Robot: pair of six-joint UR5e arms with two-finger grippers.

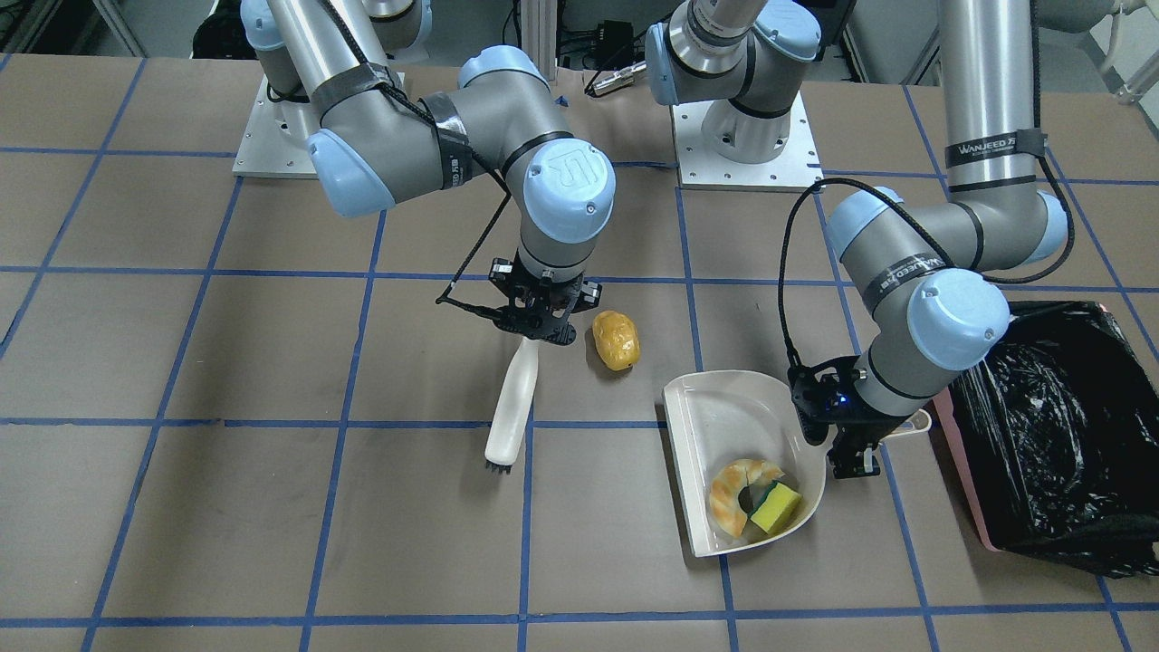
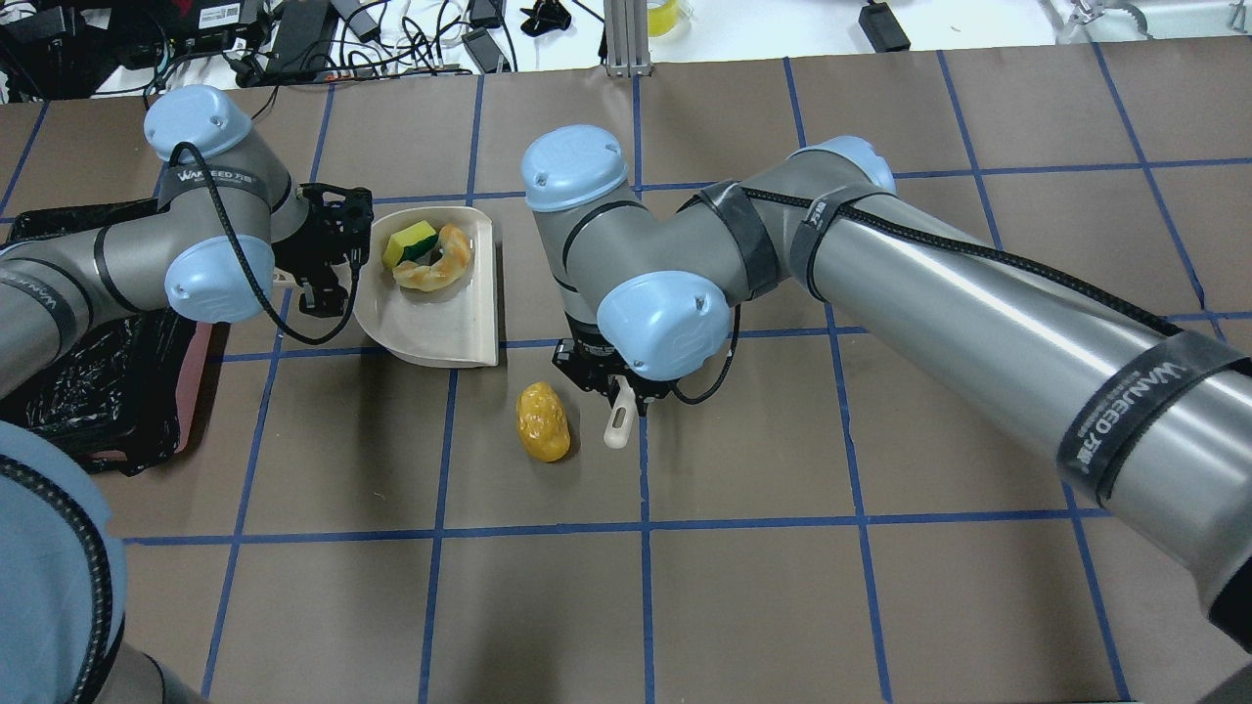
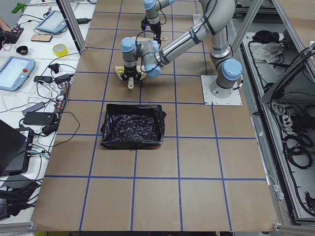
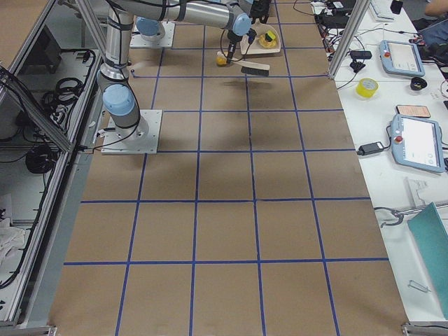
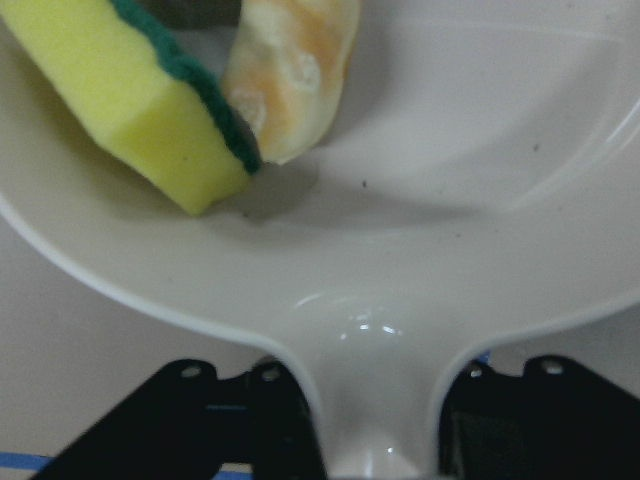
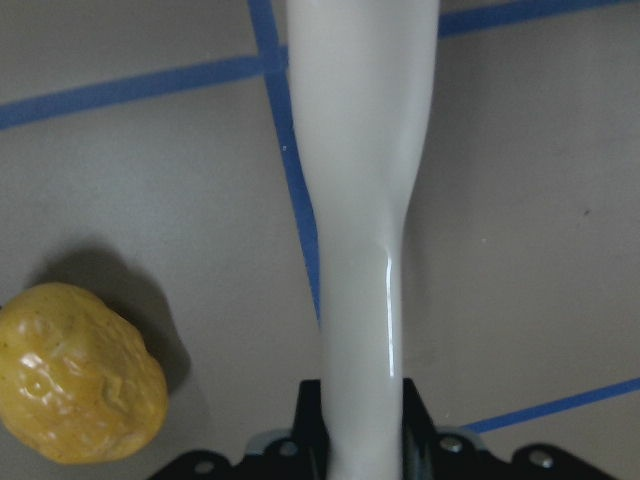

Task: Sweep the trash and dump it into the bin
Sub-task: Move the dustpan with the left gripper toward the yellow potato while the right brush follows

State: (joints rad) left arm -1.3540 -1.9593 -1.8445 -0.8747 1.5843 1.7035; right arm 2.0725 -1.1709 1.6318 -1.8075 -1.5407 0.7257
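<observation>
The yellow-brown potato piece (image 1: 617, 340) (image 2: 544, 421) (image 6: 80, 372) lies on the table beside the beige brush (image 1: 512, 407) (image 6: 360, 200). My right gripper (image 1: 541, 326) (image 6: 362, 440) is shut on the brush handle, bristles down toward the table. The beige dustpan (image 1: 715, 412) (image 2: 430, 328) (image 5: 480, 180) holds the tan croissant piece (image 1: 723, 503) (image 5: 295, 70) and the yellow-and-green sponge (image 1: 777, 509) (image 5: 130, 100). My left gripper (image 1: 847, 435) (image 5: 375, 430) is shut on the dustpan handle. The pink bin with its black bag (image 1: 1059, 435) (image 2: 98, 381) stands just beyond the handle side.
The brown table is marked with a grid of blue tape. Both arm base plates (image 1: 747, 136) (image 1: 272, 127) sit at the robot's side. Cables and devices (image 2: 293, 29) lie past the far table edge.
</observation>
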